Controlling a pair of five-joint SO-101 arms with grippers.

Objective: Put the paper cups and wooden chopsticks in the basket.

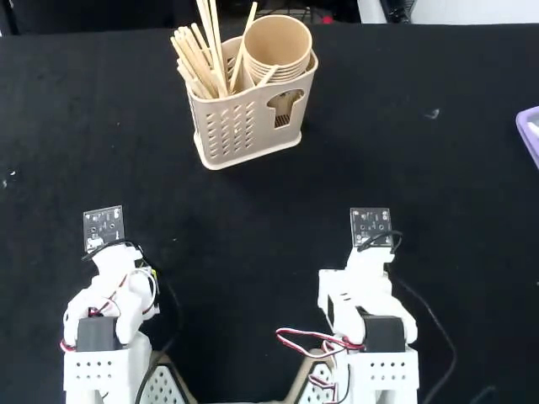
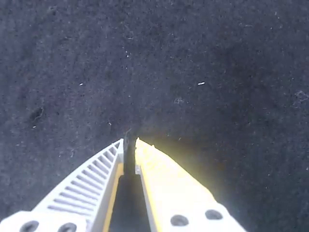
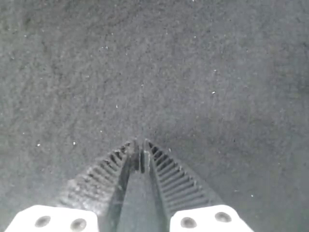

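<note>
the paper cups [image 1: 278, 46], nested in one stack, and the wooden chopsticks [image 1: 202, 50] stand inside the beige slotted basket [image 1: 244, 126] at the far side of the tabletop [image 1: 404, 185]. judging by what lies in view, the task looks finished. the left claw [image 2: 129, 145] and right claw [image 3: 140, 147] are both pinched closed on nothing, above the black cloth and well apart from the basket. a purple object [image 1: 530, 135] pokes in at the edge.

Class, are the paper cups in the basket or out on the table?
In: the stacked paper cups sit inside the basket, beside the chopsticks.
</note>
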